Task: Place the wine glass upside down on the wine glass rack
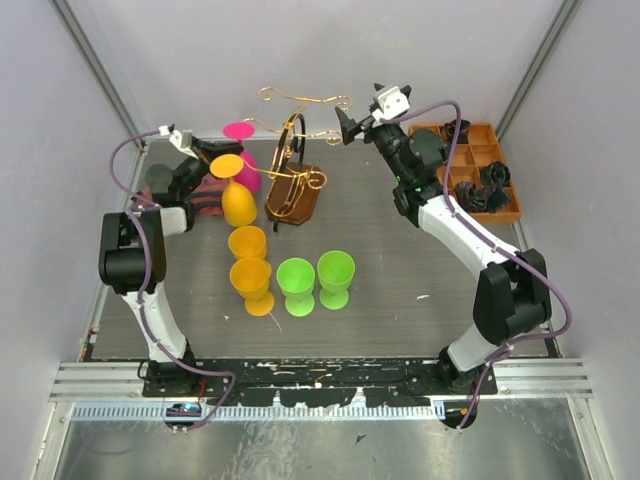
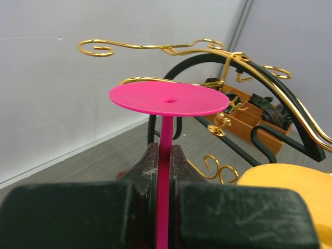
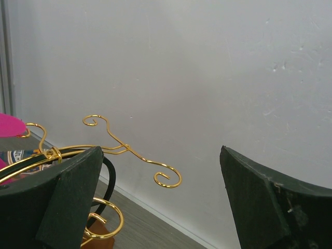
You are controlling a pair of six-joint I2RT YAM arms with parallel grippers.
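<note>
beside the rack (image 1: 298, 198), glass (image 2: 168, 98): we find the pink glass inverted, foot up and bowl down, held at the rack's left side, its foot near the gold scrolls but not yet on them.
left gripper (image 2: 165, 158): fingers (image 2: 148, 168) clamped on the thin stem, just below the foot; the stem runs upright through the gap.
right gripper (image 3: 160, 155): jaws wide apart, holding nothing, near the rack's top from the right.
handling: we judge the glass light, stiff plastic, smooth and liable to swivel between the pads; the stem is the right hold, since it leaves the foot free to slide onto a wire arm.
fit: we judge the foot must ride above two wires with the stem between them; which slot is nearest we cannot tell.
neighbour: an orange glass (image 1: 237, 203) hangs just beside the bowl.
</note>
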